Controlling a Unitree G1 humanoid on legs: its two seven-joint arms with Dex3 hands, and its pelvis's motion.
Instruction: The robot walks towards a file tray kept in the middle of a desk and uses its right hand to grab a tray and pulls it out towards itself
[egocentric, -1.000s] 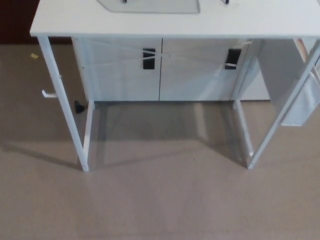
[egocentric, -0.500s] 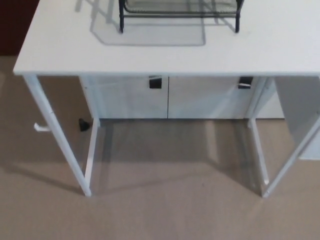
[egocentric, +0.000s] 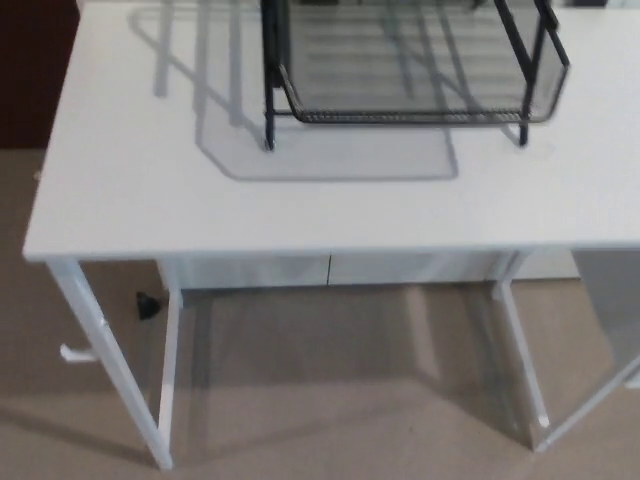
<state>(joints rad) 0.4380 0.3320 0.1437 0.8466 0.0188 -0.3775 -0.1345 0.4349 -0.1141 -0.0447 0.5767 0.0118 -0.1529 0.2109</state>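
Saw a black wire file tray sitting toward the far edge of the white surface, roughly mid-width, cut off by the top of the frame. Cast a grey shadow toward the near edge. Couldn't tell either hand's state, neither in view. Spotted beige carpet under the legs.

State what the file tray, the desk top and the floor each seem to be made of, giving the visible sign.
File tray: black metal wire mesh, likely; thin dark bars and see-through netting.
Desk top: smooth matt white board, perhaps laminate; flat, even, with a thin edge.
Floor: beige carpet, probably; a dull, slightly fuzzy surface without shine.
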